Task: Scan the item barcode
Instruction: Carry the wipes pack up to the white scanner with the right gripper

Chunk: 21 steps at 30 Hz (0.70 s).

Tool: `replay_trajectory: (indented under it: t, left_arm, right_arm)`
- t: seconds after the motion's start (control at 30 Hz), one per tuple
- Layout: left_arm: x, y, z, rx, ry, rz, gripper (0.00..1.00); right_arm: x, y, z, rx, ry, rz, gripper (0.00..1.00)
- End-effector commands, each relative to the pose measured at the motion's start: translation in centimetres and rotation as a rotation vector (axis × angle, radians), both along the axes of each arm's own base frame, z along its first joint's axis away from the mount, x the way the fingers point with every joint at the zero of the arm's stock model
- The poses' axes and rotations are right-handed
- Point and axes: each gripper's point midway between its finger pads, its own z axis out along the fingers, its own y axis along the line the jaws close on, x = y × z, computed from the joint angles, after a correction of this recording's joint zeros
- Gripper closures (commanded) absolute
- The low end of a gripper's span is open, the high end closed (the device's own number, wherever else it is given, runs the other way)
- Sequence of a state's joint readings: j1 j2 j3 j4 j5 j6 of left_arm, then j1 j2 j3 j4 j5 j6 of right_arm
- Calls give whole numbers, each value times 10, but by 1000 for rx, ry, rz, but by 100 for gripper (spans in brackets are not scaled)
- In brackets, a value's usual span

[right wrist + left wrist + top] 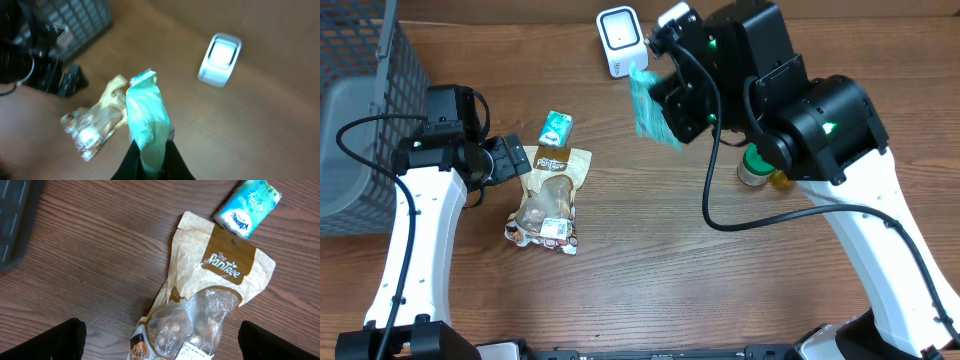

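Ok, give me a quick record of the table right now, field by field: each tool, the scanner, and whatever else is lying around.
right tool: shut on a teal packet, held up near the white scanner
left tool: open, holding nothing, over the brown snack pouch
scanner: at the far edge of the table
pouch: lying flat, small teal tissue pack by its top end
other: grey basket beside the left arm; green-lidded jar partly hidden under the right arm

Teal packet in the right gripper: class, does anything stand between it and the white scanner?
Nothing visible does. The teal packet, clamped in the right gripper, has only bare wooden table between it and the white scanner.
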<state>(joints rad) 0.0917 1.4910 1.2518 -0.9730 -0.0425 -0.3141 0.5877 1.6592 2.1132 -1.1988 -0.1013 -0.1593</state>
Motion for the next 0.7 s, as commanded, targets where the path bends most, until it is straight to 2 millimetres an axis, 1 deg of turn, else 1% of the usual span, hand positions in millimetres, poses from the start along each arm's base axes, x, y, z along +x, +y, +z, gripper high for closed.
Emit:
replay_trajectory:
  t: [0.0,0.1,0.17,0.27,0.33,0.4,0.53,0.67]
  left_arm:
    - [2,2,0,13,2,0,1]
    - [2,2,0,13,1,1,1]
    - [2,2,0,13,2,1,0]
    - [2,2,0,13,2,1,0]
    - [2,2,0,13,2,1,0]
    - [2,2,0,13,2,1,1]
    - [2,2,0,13,2,1,0]
    - [2,2,0,13,2,1,1]
  right_arm:
    - [11,1,12,-105,-161,59,96]
    - [30,6,13,-151,-245,59,96]
    - [46,12,11,-167,-282,46,96]
    - [71,18,-1,-204,-312,15,96]
    - [89,23,-17,-254,-328,6,96]
    - [104,27,-30,-287,-335,-7,96]
    - [138,38,-67,-345,-343,-38,96]
    - [169,52,-105,-355,-347,-61,96]
